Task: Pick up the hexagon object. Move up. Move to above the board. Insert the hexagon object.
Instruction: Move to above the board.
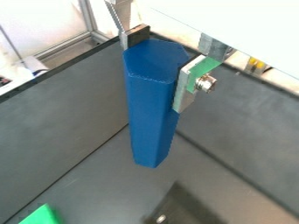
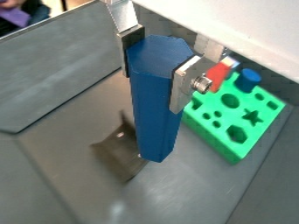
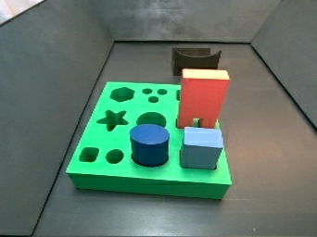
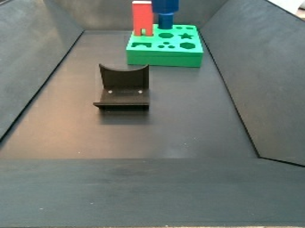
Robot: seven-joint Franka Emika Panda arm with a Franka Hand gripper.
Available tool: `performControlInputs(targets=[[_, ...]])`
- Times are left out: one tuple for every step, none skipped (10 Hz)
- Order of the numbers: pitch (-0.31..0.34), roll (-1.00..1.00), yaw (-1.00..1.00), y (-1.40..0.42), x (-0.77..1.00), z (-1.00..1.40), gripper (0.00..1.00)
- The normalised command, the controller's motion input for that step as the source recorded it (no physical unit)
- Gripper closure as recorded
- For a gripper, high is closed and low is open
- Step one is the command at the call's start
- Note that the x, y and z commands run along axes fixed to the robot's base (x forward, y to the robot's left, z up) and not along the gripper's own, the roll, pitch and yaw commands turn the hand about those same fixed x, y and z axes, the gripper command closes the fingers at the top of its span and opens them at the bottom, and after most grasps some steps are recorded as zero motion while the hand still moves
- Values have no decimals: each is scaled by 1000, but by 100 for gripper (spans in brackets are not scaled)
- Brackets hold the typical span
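My gripper is shut on the hexagon object, a tall blue faceted prism, gripping it near its top; both wrist views show this. The prism hangs upright, well above the dark floor. The board, a bright-green block with shaped holes, lies off to one side below it. One green corner of the board shows in a wrist view. Both side views show the board with its hexagon hole empty. The gripper is not in the side views, but the prism shows at the top edge of one.
A red block, a short dark-blue cylinder and a light-blue cube stand in the board. The dark fixture stands on the floor apart from the board. Sloping grey walls enclose the floor.
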Motion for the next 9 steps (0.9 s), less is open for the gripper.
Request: performControlInputs(targets=[[-7, 41, -6, -1000, -135, -66, 100], [-18, 34, -3, -1000, -138, -67, 100], [-32, 26, 1, -1000, -139, -66, 100], [-43, 9, 6, -1000, -143, -67, 100], [-51, 1, 5, -1000, -146, -67, 100], [-57, -6, 6, -1000, -148, -67, 100], [-63, -12, 7, -1000, -153, -69, 100], [-66, -7, 6, -1000, -156, -72, 100], [-66, 0, 4, -1000, -159, -73, 100]])
